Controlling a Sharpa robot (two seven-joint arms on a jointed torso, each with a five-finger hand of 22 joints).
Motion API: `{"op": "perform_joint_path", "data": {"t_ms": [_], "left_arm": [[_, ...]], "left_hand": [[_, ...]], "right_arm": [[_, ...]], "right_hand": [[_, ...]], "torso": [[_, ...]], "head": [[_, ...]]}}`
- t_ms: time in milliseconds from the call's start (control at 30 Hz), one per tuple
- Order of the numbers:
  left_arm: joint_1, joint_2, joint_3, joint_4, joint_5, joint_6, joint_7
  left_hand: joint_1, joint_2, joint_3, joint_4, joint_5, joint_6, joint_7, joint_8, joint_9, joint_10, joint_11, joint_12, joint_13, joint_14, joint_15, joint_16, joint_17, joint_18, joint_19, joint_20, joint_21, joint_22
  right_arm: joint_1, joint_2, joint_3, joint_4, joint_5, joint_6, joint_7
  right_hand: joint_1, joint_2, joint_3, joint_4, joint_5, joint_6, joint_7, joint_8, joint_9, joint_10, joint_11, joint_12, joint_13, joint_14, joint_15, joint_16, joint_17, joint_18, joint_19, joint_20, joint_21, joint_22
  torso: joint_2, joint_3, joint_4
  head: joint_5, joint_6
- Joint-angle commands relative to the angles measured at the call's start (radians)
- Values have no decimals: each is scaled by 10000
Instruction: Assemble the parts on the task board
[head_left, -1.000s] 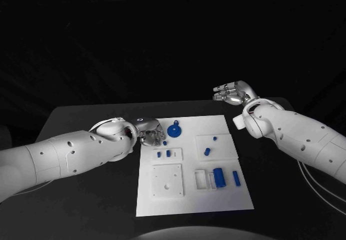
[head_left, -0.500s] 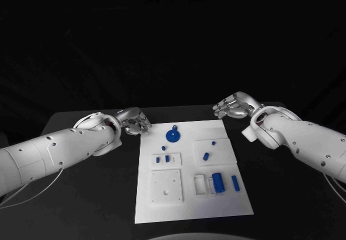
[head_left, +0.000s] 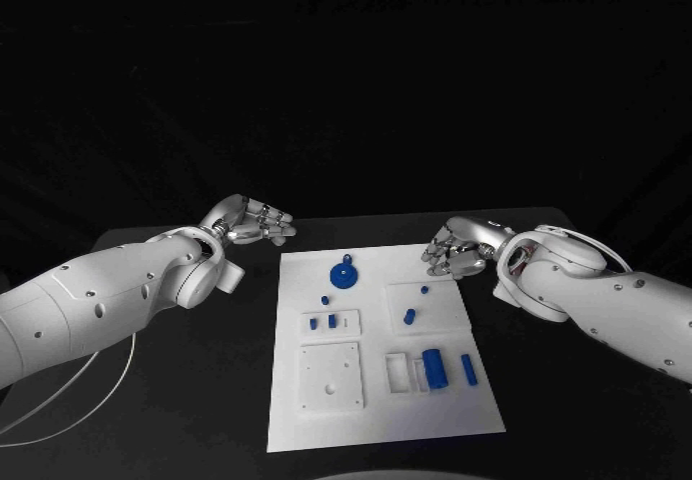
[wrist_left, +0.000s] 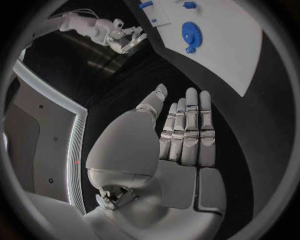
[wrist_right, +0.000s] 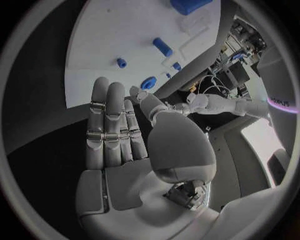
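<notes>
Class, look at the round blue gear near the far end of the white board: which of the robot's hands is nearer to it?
Left, narrowly. The left hand hovers off the board's far left corner; the right hand hovers over its far right edge, beyond the gear.

Robotics laboratory test station. A black surface (head_left: 173, 400) against a dark backdrop carries a white task board (head_left: 378, 405) with recessed fixtures and small blue parts (head_left: 436, 362), set between two white robot arms. The right wrist view shows a cluttered equipment bench (wrist_right: 240, 47) with cables behind the station.
</notes>
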Motion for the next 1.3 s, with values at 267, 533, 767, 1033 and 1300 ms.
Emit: {"op": "perform_joint_path", "data": {"t_ms": [267,533,767,1033,1300], "left_arm": [[6,-65,12,356,1850,432,739],[5,-85,11,429,1917,367,803],[5,-79,11,457,1987,392,815],[5,-79,11,467,2028,456,786],[5,-72,10,463,2041,519,722]], "left_hand": [[282,338,-1107,-41,-15,-255,27,-36,6,-426,121,9,-9,-852,433,-824,-137,-6,-62,388,-11,-3257],[291,369,-1269,-125,33,-283,50,-41,3,-781,248,2,-20,-1598,698,-862,-243,193,-82,697,20,-5046],[296,405,-1271,-159,70,-298,87,-29,8,-782,285,11,-14,-1578,688,-830,-236,198,207,676,72,-6132],[280,431,-1283,-161,60,-296,89,-31,7,-779,294,11,-14,-1572,687,-827,-233,199,268,671,95,-6420],[262,453,-1293,-149,53,-313,94,-33,7,-774,291,11,-13,-1568,685,-828,-233,194,283,670,99,-6488]], "right_arm": [[-369,-36,-96,529,-2835,-20,-1045],[-566,67,-239,582,-3159,-83,-1163],[-681,238,-296,461,-3321,-227,-1169],[-719,437,-400,289,-3491,-416,-1226],[-727,526,-449,153,-3616,-548,-1321]], "right_hand": [[-199,-634,1059,134,-497,-187,73,-11,-38,-324,115,-53,3,-151,90,1362,887,116,-22,89,694,732],[-159,-859,1224,284,-613,-356,113,-10,-39,-438,150,-61,2,-201,100,1595,972,146,56,109,705,853],[-92,-888,1497,399,-735,-258,90,-8,-34,-299,115,-59,2,-238,80,1740,980,127,73,88,696,1008],[-101,-931,2046,464,-1002,-189,80,-11,-35,-222,94,-56,2,-271,64,1859,980,109,0,59,801,1271],[-83,-983,2600,598,-1297,-125,68,-9,-31,-102,64,-62,2,-295,38,1932,973,105,-87,37,911,1557]], "torso": [[-31,-45,15],[-10,-33,22],[-12,-25,8],[-12,-31,10],[-21,-35,7]], "head": [[-7,-44],[-13,-78],[22,-104],[41,-127],[44,-133]]}}
